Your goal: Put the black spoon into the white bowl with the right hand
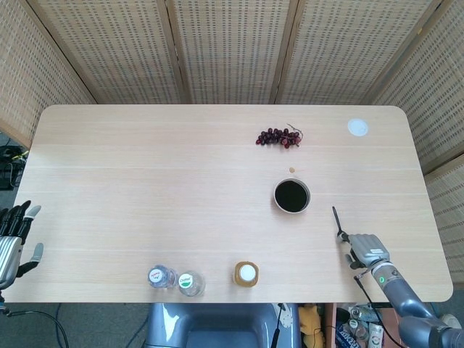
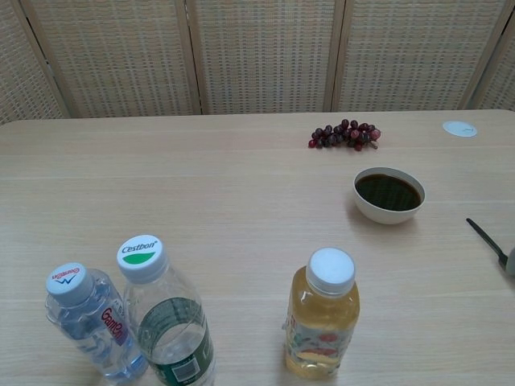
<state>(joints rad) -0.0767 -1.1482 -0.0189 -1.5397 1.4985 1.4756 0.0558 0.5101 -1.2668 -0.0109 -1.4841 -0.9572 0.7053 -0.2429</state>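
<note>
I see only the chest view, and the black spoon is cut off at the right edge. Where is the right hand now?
Observer: In the head view, the right hand sits at the bowl end of the black spoon.
Operator: Does it hold the spoon?
Observer: Its fingers reach that end; whether they grip it I cannot tell.
Operator: And the left hand?
Observer: The left hand is beside the left edge of the table, fingers apart, holding nothing.

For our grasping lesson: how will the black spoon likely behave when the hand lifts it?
The black spoon looks thin and straight, so probably stiff and light. Lying flat on the table, it may slide or pivot under the right hand.
</note>
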